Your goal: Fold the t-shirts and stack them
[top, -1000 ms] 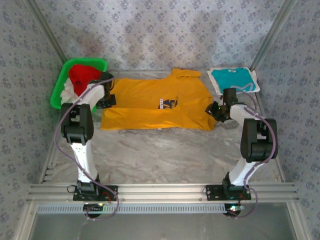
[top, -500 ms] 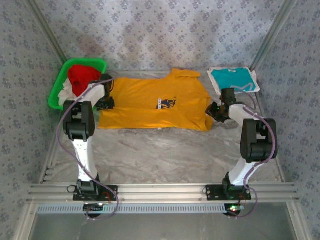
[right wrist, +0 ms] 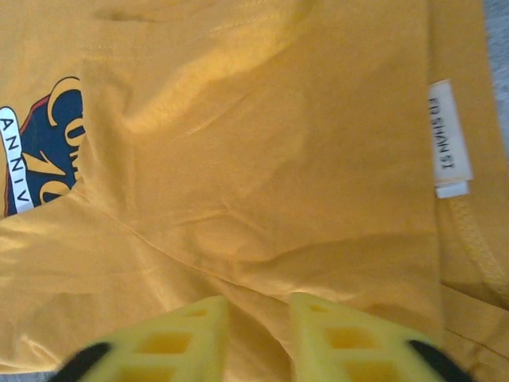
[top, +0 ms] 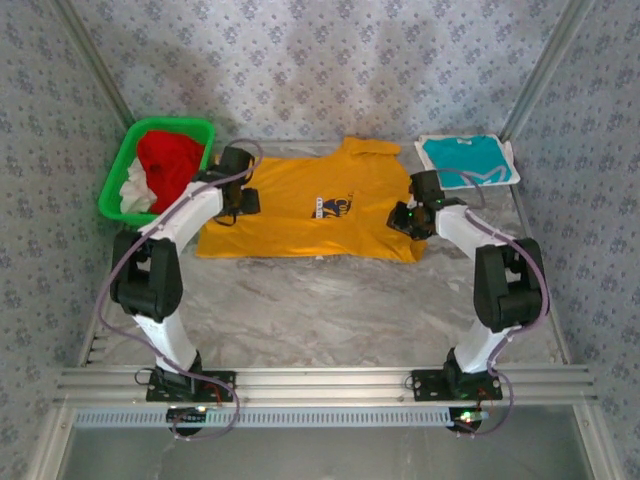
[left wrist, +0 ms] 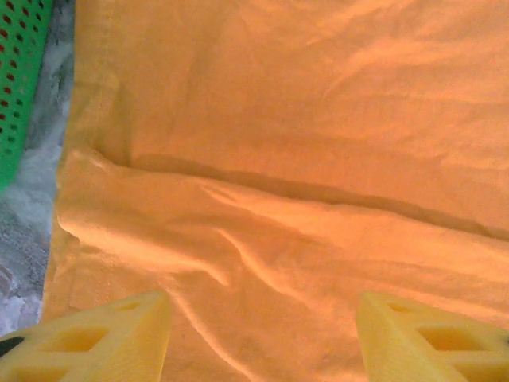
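The yellow-orange t-shirt (top: 310,220) lies spread across the back of the table, its dark blue chest print (top: 336,207) facing up. My left gripper (top: 243,200) hovers over the shirt's left part, open, with wrinkled cloth (left wrist: 262,239) below its wide-apart fingers. My right gripper (top: 405,215) is over the shirt's right side, partly open, with yellow cloth (right wrist: 258,286) below its fingers. A white label (right wrist: 449,139) and part of the print (right wrist: 44,143) show in the right wrist view. The teal t-shirt (top: 465,160) lies folded at the back right.
A green plastic basket (top: 113,190) holding red cloth (top: 170,160) and some white cloth stands at the back left, close to the left arm. Patterned walls and metal posts enclose the table. Bare marbled table (top: 320,310) stretches in front of the shirt.
Both grippers have moved inward over the yellow-orange shirt. The right one moved leftward; the left one shifted right, off the left edge.
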{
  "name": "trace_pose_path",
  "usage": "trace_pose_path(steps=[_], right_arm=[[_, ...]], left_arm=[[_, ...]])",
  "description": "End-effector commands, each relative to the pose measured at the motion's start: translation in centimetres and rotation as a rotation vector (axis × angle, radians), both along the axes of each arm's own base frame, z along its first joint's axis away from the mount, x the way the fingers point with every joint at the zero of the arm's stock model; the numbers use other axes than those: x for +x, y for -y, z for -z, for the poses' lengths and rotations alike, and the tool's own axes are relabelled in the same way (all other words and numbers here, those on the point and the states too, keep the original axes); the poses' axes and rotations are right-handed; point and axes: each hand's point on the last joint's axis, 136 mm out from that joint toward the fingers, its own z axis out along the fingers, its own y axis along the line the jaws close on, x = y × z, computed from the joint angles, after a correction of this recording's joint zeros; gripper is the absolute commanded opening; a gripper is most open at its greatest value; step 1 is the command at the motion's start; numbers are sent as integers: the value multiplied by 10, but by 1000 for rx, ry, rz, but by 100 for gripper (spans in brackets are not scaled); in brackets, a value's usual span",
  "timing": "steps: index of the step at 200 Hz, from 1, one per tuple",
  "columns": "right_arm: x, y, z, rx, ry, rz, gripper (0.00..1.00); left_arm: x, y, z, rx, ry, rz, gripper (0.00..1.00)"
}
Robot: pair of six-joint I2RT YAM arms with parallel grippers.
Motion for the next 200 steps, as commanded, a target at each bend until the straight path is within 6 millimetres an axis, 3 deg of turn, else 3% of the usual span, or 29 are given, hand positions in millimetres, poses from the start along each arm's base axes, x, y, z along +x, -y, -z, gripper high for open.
trace_pose_path(steps=[1, 40, 94, 114, 137, 169, 200], right_arm=[[8, -4, 11, 6, -19, 6, 17], [22, -4, 33, 43, -51, 33, 6], [18, 23, 75, 161, -157, 193, 0], [4, 36, 82, 182, -180, 252, 0], [-15, 46, 78, 227, -196, 293, 0], [-45, 48, 64, 229, -206, 292, 0], [-94, 44, 68, 247, -263, 312, 0]], left_arm=[[-2, -2, 21, -41, -5, -32, 59], [-25, -3, 53, -98, -57, -61, 46], [-67, -24, 109, -169, -170, -150, 48], [-80, -30, 123, -208, -205, -173, 48], [-99, -30, 125, -208, -248, -162, 48], [-137, -13, 127, -277, -285, -151, 48], [-184, 10, 136, -303, -344, -147, 48]])
